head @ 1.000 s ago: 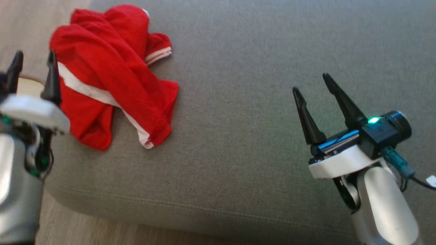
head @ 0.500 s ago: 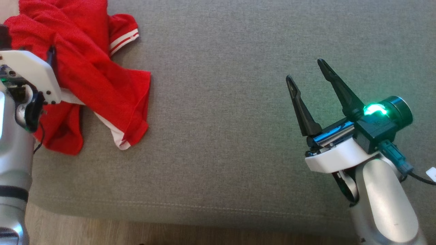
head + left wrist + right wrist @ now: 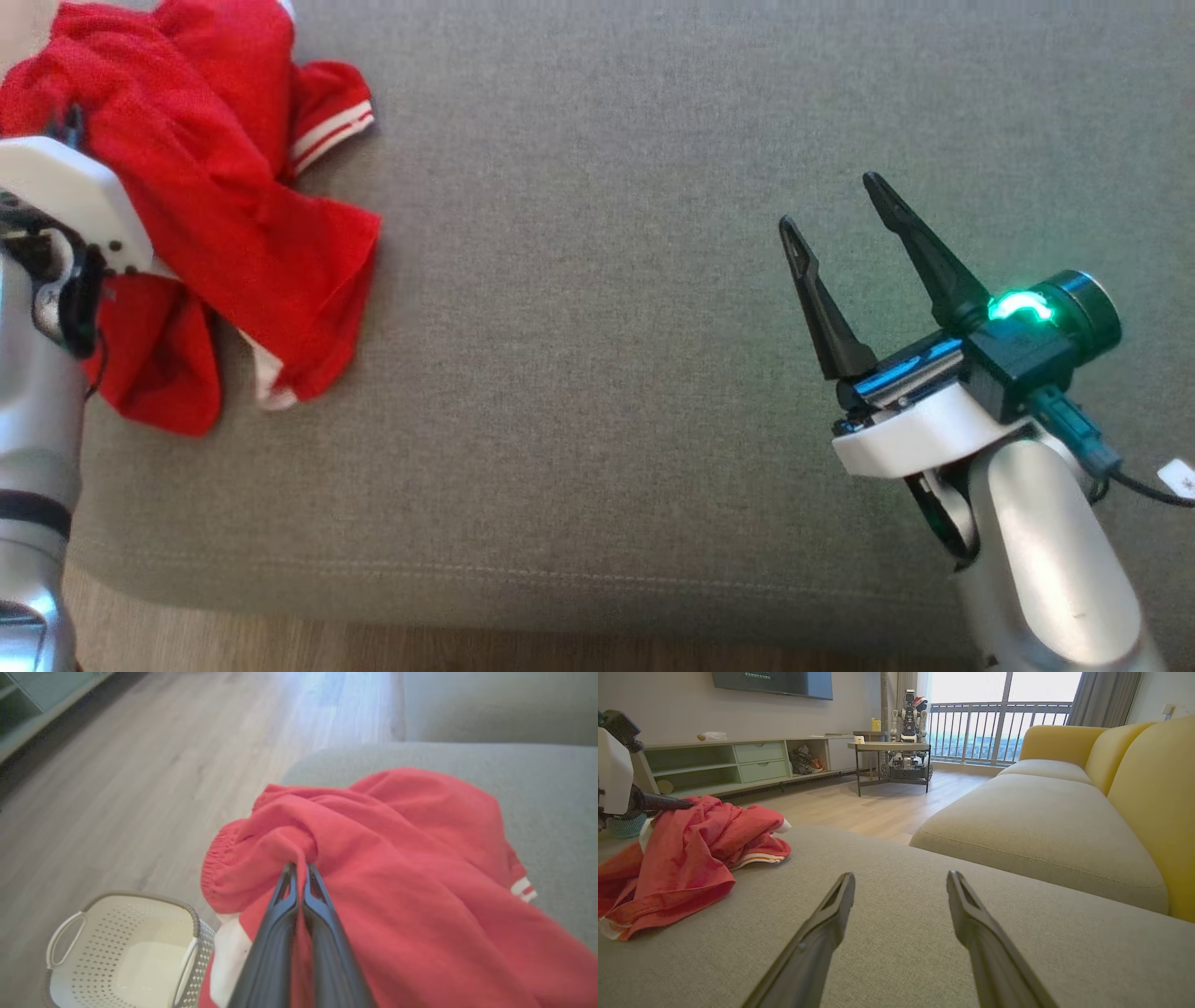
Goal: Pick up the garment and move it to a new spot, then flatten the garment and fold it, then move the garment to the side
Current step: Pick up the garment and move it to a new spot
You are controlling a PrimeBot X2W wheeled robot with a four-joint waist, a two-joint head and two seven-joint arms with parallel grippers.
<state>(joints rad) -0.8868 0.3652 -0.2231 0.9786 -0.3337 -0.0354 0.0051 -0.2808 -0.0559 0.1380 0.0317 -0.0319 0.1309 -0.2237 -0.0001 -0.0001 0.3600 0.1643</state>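
The left gripper (image 3: 299, 865) is seen clenched on a bunched fold of the red garment (image 3: 397, 858). In the left wrist view its 2 dark fingers (image 3: 275, 933) are pressed almost together, with red cloth pinched between them up to the tips. In the head view its white housing (image 3: 65, 196) is found at the left edge, with the fingers partly hidden behind it, over the cloth. The garment is gathered into a crumpled heap at the left end of the grey cushion (image 3: 607, 373), close to the near-left corner. Some cloth is drawn up toward the pinch, and the rest is spread on the cushion. A white stripe is shown along 1 hem, and a cuff (image 3: 331, 126) with 2 white bands lies at the heap's far right side.

The right gripper (image 3: 826, 201) is held released, its 2 fingers spread wide with nothing between them. It is placed over the right part of the cushion, well apart from the garment, and a green light (image 3: 1018, 306) is lit behind its fingers.

Past the cushion's left edge, a pale perforated basket (image 3: 135, 899) is seen on the wooden floor (image 3: 140, 788), just beside the garment in the left wrist view. In the right wrist view a sofa with yellow backrests (image 3: 1148, 788) is seen beyond the cushion, and a low cabinet (image 3: 738, 760) is set against the far wall.
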